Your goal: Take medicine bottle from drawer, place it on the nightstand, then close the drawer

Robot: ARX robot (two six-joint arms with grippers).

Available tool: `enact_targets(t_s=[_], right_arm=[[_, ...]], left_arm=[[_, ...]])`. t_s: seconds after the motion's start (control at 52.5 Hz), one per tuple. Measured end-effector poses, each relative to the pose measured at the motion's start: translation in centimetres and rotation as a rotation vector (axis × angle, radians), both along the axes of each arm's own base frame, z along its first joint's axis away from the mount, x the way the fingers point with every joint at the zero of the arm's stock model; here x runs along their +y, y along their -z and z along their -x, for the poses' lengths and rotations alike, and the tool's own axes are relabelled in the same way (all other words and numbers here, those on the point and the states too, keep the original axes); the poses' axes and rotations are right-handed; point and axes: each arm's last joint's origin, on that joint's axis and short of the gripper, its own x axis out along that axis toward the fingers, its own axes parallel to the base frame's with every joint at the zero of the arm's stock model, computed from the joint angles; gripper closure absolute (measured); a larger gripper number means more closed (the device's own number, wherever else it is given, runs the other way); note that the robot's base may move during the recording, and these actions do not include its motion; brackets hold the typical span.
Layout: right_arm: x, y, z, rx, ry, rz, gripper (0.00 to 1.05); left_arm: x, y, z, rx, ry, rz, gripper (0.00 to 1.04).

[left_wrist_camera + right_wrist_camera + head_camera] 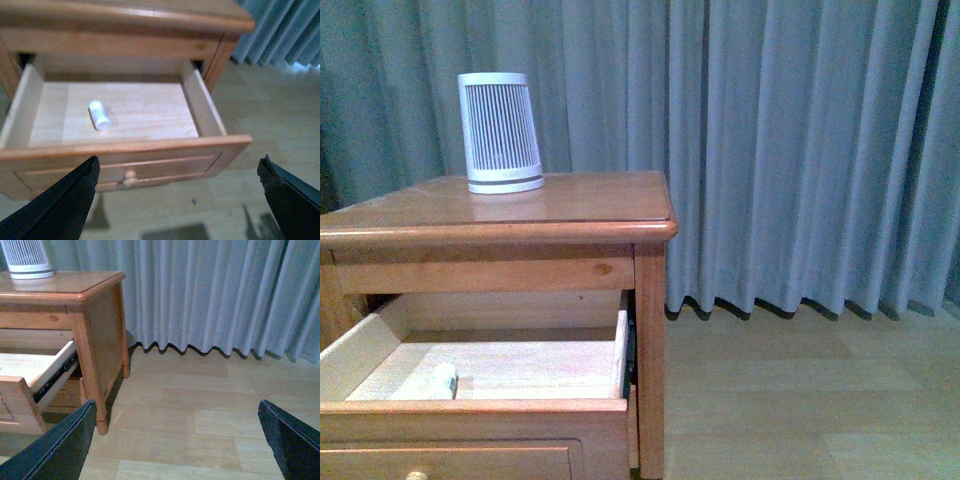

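Observation:
The nightstand is reddish-brown with a glossy top, and its upper drawer stands pulled out. The small white medicine bottle lies on its side on the drawer's pale floor; in the front view the medicine bottle shows just behind the drawer front. My left gripper hovers open in front of the drawer front, above its round knob, holding nothing. My right gripper is open over bare floor to the right of the nightstand. Neither arm shows in the front view.
A ribbed white-and-grey tapered device stands on the back left of the nightstand top. Grey-blue curtains hang behind, down to the pale wood floor. The upper drawer's knob peeks in at the front view's lower edge.

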Motion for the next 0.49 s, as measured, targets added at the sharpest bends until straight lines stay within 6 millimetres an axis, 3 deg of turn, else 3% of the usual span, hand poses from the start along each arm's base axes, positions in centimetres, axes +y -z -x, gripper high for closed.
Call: enact_targets(t_s=[0.114,0.19,0.495], right_arm=[[0.0,0.0,0.0,0.000,0.000,0.000,0.07],[0.0,0.0,0.0,0.000,0.000,0.000,0.07],[0.0,0.0,0.0,0.000,0.004,0.000,0.07]], left_arm=[[0.0,-1.8,3.5,-0.202,-0.241,-0.076,0.27],[0.1,-1.8,5.3,-0.267,-0.289,-0.079,0.40],[0.0,2.3,6.9,-0.255,-0.288,-0.090,0.95]])
